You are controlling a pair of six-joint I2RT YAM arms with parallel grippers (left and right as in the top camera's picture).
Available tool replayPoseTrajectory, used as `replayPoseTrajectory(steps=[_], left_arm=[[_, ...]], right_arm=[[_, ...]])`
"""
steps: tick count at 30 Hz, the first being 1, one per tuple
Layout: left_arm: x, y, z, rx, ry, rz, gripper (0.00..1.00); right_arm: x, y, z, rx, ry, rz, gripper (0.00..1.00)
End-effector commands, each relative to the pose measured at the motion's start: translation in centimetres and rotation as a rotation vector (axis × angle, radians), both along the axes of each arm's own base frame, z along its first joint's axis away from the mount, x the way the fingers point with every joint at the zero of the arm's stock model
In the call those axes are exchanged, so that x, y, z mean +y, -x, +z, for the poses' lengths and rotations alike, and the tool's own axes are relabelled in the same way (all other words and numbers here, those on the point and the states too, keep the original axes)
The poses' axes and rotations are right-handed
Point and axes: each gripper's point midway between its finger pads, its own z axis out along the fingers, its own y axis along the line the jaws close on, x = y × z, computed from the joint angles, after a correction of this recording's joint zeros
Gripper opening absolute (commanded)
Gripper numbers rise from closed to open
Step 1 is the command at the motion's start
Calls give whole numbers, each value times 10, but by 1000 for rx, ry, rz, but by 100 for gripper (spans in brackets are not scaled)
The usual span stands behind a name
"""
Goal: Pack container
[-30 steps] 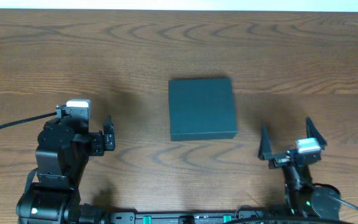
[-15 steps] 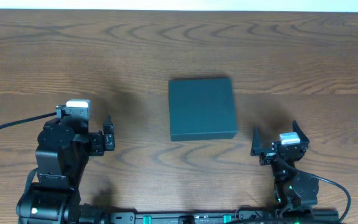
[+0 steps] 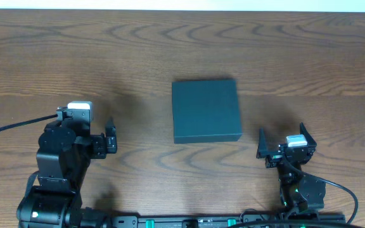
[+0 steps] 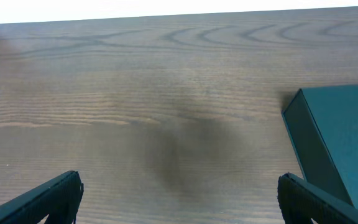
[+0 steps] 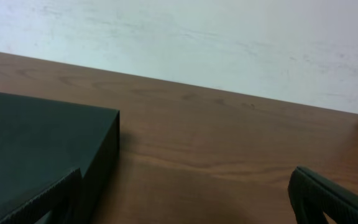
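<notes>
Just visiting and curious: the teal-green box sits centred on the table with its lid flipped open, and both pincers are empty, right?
No: the teal-green box is closed, lid flat on top, as the overhead view shows. The rest holds: it sits centred on the table, and the left pincer and right pincer are both open and empty.

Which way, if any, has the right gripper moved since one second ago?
Yes. In the overhead view, the right gripper shifted left, closer to the container, which stayed put.

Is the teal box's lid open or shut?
Shut: the container shows a flat, unbroken teal top overhead, with no flap raised and no interior visible.
</notes>
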Motion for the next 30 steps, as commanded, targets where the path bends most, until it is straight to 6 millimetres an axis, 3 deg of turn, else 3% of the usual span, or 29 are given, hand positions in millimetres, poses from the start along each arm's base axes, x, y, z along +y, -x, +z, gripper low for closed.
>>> replayPoseTrajectory(steps=[1, 9, 19, 30], left_arm=[[2, 0, -1, 1, 2, 18, 99], [2, 0, -1, 2, 2, 18, 98], [2, 0, -1, 2, 2, 18, 99], [2, 0, -1, 2, 2, 18, 99]], right_arm=[[0, 0, -1, -2, 4, 3, 99], [-3, 0, -1, -1, -3, -16, 99], [-24, 0, 3, -15, -135, -145, 99], [-19, 0, 2, -12, -137, -114, 99]])
